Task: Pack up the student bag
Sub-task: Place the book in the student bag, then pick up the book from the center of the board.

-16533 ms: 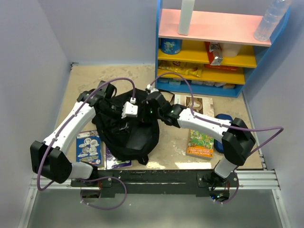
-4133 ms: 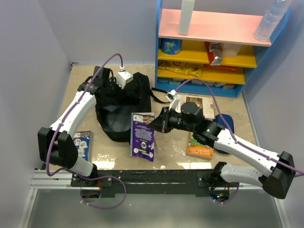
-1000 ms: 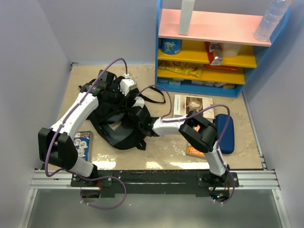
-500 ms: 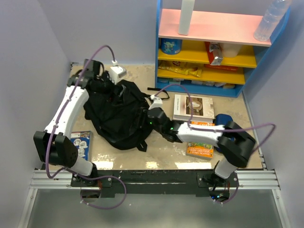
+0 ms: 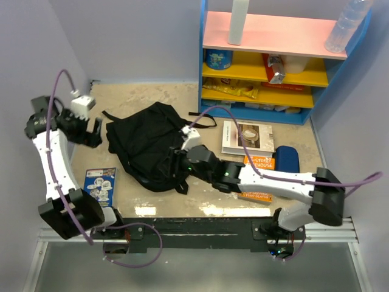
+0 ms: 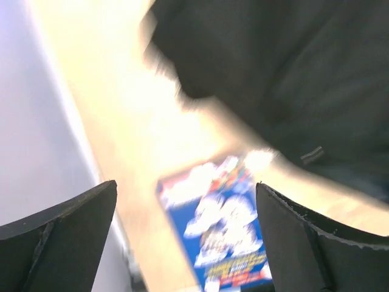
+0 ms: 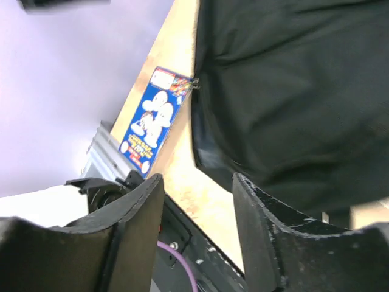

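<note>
The student bag [image 5: 149,146] lies slumped on the table, black and soft, with a strap trailing toward the shelf. My left gripper [image 5: 92,131] hangs open beside the bag's left edge, apart from it and holding nothing. In the left wrist view the left gripper [image 6: 185,188] is spread wide over a blurred blue book [image 6: 219,231], with the bag [image 6: 285,79] above. My right gripper [image 5: 177,164] sits at the bag's lower right edge. In the right wrist view its open fingers [image 7: 197,179] frame bare table beside the bag [image 7: 292,91].
A blue book [image 5: 100,185] lies near the front left. Right of the bag are a white book [image 5: 246,137], an orange book [image 5: 259,164] and a dark-blue pencil case [image 5: 287,159]. A shelf unit [image 5: 267,61] stands at the back right; walls close the left and back.
My left gripper swung away to the left. The bag dropped flat. My right gripper widened and drew back to the bag's lower right edge.
</note>
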Controlling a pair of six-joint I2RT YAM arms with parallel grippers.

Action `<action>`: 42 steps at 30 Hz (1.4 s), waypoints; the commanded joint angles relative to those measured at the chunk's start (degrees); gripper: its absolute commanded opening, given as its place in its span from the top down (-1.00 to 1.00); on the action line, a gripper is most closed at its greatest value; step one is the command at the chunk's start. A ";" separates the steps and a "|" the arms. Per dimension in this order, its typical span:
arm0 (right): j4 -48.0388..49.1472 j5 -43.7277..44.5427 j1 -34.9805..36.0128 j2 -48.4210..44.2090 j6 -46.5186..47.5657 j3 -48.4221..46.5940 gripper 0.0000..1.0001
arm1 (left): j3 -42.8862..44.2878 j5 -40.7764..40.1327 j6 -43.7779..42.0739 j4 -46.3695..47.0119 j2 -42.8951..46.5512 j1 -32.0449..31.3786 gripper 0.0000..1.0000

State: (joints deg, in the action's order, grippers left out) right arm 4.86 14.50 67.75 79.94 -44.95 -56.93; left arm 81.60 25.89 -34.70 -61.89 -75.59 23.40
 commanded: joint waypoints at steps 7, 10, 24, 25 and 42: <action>3.13 -17.31 4.49 27.42 2.77 -22.51 -0.22 | -16.03 -1.89 -25.58 -8.15 -0.07 30.98 -0.81; 2.70 -20.12 6.08 31.84 3.02 -26.99 -0.26 | -18.49 -2.68 -30.07 -8.86 -2.19 34.77 -0.65; 1.20 -22.86 6.35 48.29 -2.60 -37.38 -0.42 | -31.59 -4.27 -28.85 4.22 -8.34 33.56 -0.82; 1.29 -22.42 6.17 48.38 -2.69 -37.38 -0.42 | -31.94 -4.62 -28.15 6.06 -8.78 32.42 -0.83; 5.50 -16.09 -1.03 40.39 -6.12 -19.21 -0.43 | -35.20 0.30 -26.21 2.92 -3.78 13.18 -1.00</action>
State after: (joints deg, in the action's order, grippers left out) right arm 10.35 -5.78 70.89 125.97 -49.95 -82.78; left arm 46.94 21.52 -58.50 -54.26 -83.61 41.91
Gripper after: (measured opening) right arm 0.709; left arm 0.997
